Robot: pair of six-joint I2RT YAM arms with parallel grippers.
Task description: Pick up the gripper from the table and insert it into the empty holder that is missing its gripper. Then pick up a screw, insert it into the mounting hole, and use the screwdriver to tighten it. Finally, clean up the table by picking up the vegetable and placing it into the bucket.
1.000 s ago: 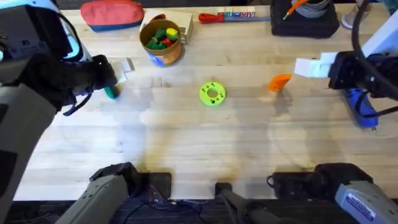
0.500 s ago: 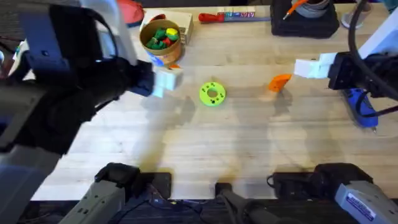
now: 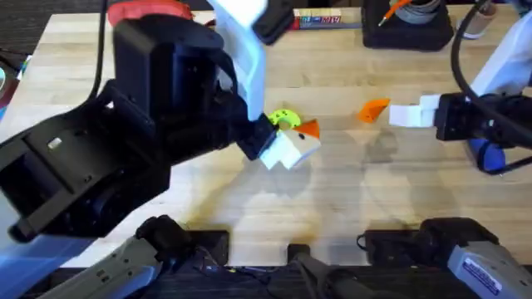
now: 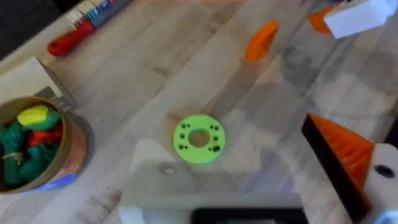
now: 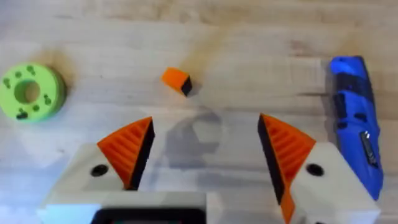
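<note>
The bucket (image 4: 37,149) stands on the bench (image 3: 274,216) with green, yellow and red toy pieces inside; the vegetable cannot be told apart among them. The screwdriver (image 3: 489,154) lies flat on the bench at the right edge, beside the right arm. A small orange piece (image 3: 374,109) lies just ahead of the right claw (image 3: 406,115). A green ring (image 4: 198,138) lies near mid-bench. The left claw (image 3: 289,146) hangs just beside the ring, open and empty. The right claw is spread open, with bare bench between its orange pads (image 5: 129,146). A red-handled screwdriver (image 4: 73,38) lies at the far edge.
</note>
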